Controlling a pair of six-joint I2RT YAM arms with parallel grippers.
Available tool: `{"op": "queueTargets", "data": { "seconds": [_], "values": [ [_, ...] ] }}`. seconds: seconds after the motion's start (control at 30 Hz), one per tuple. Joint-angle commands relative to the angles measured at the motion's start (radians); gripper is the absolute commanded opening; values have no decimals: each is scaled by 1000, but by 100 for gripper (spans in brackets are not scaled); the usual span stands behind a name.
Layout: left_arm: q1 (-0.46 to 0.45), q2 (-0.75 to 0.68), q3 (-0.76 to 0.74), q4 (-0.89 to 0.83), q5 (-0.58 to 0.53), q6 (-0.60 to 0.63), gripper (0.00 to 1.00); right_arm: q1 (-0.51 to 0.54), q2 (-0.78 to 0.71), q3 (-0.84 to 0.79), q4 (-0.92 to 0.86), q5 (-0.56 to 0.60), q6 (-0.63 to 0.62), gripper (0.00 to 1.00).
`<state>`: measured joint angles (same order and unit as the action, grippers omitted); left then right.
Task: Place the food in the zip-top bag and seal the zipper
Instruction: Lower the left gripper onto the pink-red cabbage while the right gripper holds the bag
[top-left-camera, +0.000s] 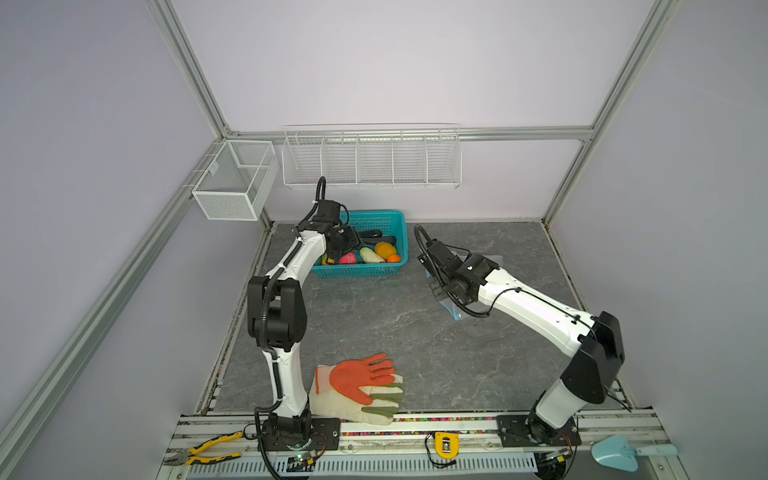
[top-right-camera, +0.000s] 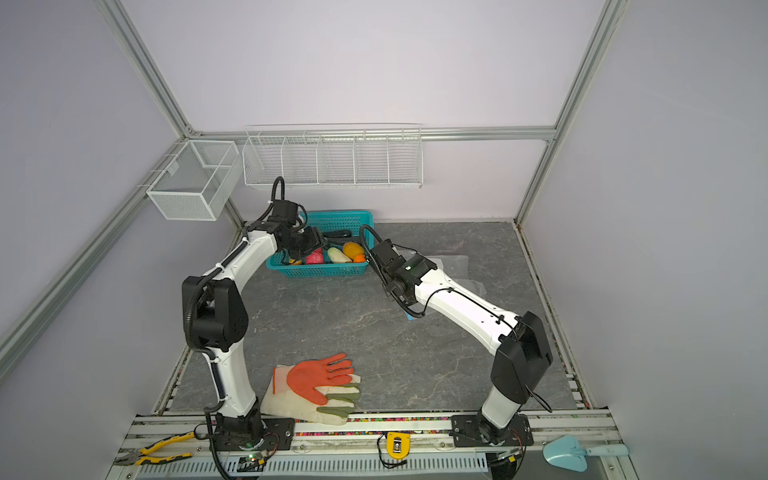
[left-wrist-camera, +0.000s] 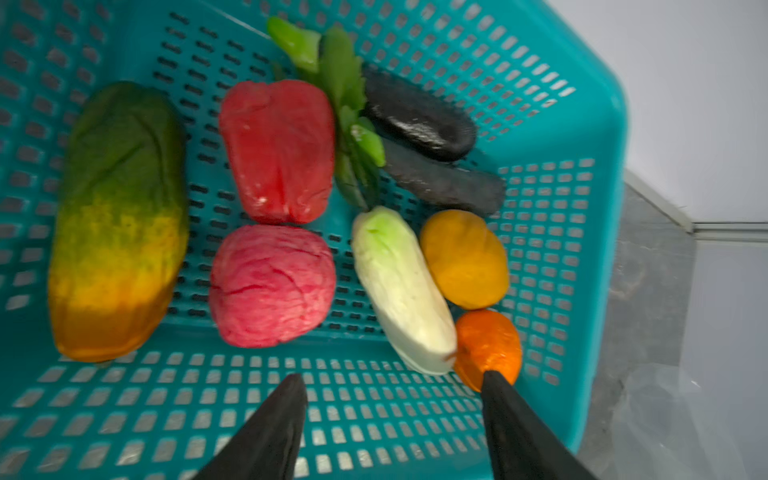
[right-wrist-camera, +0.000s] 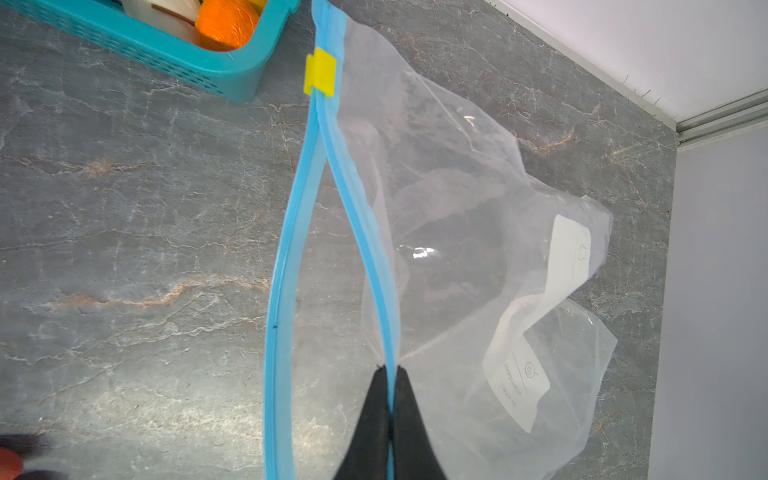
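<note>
The food lies in a teal basket (left-wrist-camera: 598, 208): a green-to-orange piece (left-wrist-camera: 120, 216), a red pepper (left-wrist-camera: 278, 149), a pink-red piece (left-wrist-camera: 272, 286), a white radish (left-wrist-camera: 401, 286), a yellow fruit (left-wrist-camera: 465, 257), an orange (left-wrist-camera: 490, 345) and dark pieces (left-wrist-camera: 419, 116). My left gripper (left-wrist-camera: 395, 376) hangs open just over the basket's near wall, with nothing between its fingers. The clear zip-top bag (right-wrist-camera: 478, 249) lies right of the basket. Its blue zipper (right-wrist-camera: 286, 249) is parted, with a yellow slider (right-wrist-camera: 320, 71) at the far end. My right gripper (right-wrist-camera: 390, 368) is shut on one zipper strip.
In a top view, the basket (top-left-camera: 357, 272) sits at the back of the grey slab. Orange-and-white gloves (top-left-camera: 357, 382) lie at the front by the left arm's base. Pliers (top-left-camera: 203, 453), a yellow tape measure (top-left-camera: 445, 444) and a blue trowel (top-left-camera: 623, 453) lie on the front rail. Wire racks (top-left-camera: 370, 158) hang on the back wall.
</note>
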<state>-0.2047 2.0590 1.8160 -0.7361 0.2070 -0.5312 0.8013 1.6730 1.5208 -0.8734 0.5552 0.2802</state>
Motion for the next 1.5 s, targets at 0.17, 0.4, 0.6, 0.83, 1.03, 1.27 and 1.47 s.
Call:
{"op": "queueTargets", "data": {
  "seconds": [0.17, 0.4, 0.6, 0.83, 1.03, 1.27, 1.47],
  "values": [
    [10, 163, 286, -262, -123, 106, 74, 7, 30, 22, 22, -14, 4, 6],
    [9, 280, 417, -375, -134, 159, 80, 7, 27, 27, 24, -8, -3, 6],
    [7, 306, 426, -392, -137, 176, 82, 4, 34, 33, 24, -12, -5, 6],
    [-14, 333, 431, -420, -166, 183, 82, 5, 34, 37, 26, -13, -8, 6],
    [-27, 360, 441, -438, -210, 183, 80, 6, 34, 35, 33, -18, -8, 6],
    [-36, 400, 462, -448, -226, 178, 77, 4, 27, 23, 38, -20, -9, 6],
    [-36, 420, 471, -448, -234, 174, 76, 5, 23, 18, 37, -18, -9, 6]
  ]
}}
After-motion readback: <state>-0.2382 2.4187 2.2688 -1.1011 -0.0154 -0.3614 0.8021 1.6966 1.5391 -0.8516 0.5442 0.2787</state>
